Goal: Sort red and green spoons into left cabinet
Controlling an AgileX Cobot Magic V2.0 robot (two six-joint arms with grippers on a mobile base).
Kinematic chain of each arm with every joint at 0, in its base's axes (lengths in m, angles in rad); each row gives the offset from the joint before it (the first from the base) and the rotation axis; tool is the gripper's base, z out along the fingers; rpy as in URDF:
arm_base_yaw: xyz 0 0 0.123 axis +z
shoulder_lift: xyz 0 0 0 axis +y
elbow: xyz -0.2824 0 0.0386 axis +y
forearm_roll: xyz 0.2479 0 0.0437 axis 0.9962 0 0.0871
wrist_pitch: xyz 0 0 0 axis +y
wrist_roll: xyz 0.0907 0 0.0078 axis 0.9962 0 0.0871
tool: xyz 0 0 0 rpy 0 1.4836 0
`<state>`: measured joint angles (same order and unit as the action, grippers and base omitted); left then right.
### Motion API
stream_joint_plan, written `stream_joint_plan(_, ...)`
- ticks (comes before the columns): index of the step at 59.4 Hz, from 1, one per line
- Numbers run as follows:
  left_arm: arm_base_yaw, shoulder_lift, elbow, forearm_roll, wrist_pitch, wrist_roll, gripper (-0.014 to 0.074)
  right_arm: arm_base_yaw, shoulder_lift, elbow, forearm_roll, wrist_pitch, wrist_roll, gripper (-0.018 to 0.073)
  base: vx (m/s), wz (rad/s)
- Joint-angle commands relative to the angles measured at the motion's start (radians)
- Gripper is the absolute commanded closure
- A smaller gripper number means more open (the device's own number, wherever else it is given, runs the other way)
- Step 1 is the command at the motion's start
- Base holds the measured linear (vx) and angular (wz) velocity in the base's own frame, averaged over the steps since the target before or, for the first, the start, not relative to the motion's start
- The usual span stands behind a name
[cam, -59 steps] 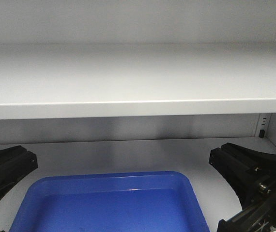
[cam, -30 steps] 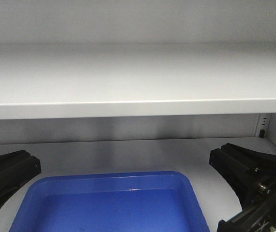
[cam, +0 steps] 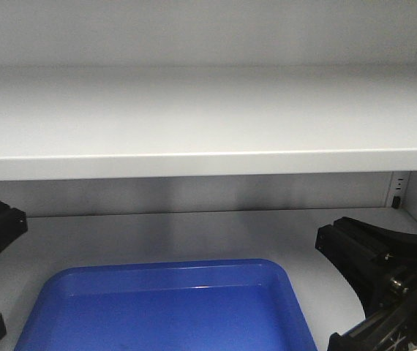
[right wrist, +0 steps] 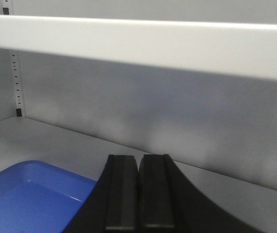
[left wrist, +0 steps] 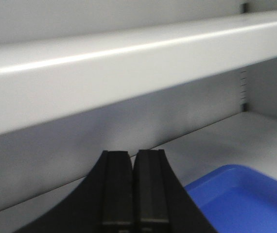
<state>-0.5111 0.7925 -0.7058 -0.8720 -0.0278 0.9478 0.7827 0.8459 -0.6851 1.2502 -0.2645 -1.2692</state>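
Pale grey cabinet [cam: 194, 117], wide flat shelves

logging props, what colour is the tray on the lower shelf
Blue, plain, no pattern. The tray shows best in the front-facing view.

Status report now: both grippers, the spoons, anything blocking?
Left gripper shut, empty. Right gripper shut, empty. No spoons in view; blue tray on lower cabinet shelf. Nothing blocking.

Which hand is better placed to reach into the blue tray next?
Probably right: the right hand sits close to the blue tray's rim; the left hand stands farther off. Both are shut.
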Motion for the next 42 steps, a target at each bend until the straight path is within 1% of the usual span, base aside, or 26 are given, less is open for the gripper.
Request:
stream_joint_plan(1,0.066,0.006,-0.036,0.044,0.028,-0.002,0.0596,-0.003,-0.017,-0.030,-0.022,-0.032,-0.010,0.0565,0.00,0.00)
stream_joint_plan(5,0.110,0.006,-0.036,0.080,0.064,-0.002,0.0596,-0.003,-0.017,-0.030,-0.022,-0.032,-0.010,0.0565,0.00,0.00)
stream_joint_plan(10,0.167,-0.001,-0.036,0.098,0.085,-0.002,0.0596,-0.003,-0.017,-0.030,-0.022,-0.032,-0.010,0.0565,0.00,0.00)
stream_joint_plan(21,0.272,-0.055,-0.036,0.105,0.087,0.009,0.0596,-0.003,-0.017,-0.030,-0.022,-0.032,-0.010,0.0565,0.00,0.00)
stream_joint_plan(26,0.318,-0.100,-0.036,0.102,0.107,0.038,0.0596,-0.003,-0.017,-0.030,-0.022,-0.032,-0.010,0.0565,0.00,0.00)
stream_joint_plan(30,0.361,-0.143,-0.036,0.101,0.143,0.042,0.0596,-0.003,-0.017,-0.030,-0.022,-0.032,-0.010,0.0565,0.00,0.00)
stream_joint_plan(35,0.413,-0.201,-0.034,0.099,0.215,0.041,0.0596,-0.003,-0.017,-0.030,-0.022,-0.032,-0.010,0.0565,0.00,0.00)
stream_joint_plan(38,0.441,-0.236,-0.024,0.085,0.264,0.039,0.0596,-0.003,-0.017,-0.030,-0.022,-0.032,-0.010,0.0565,0.00,0.00)
stream_joint_plan(42,0.467,-0.291,0.009,0.038,0.294,0.040,0.0596,-0.003,-0.017,-0.030,-0.022,-0.032,-0.010,0.0565,0.00,0.00)
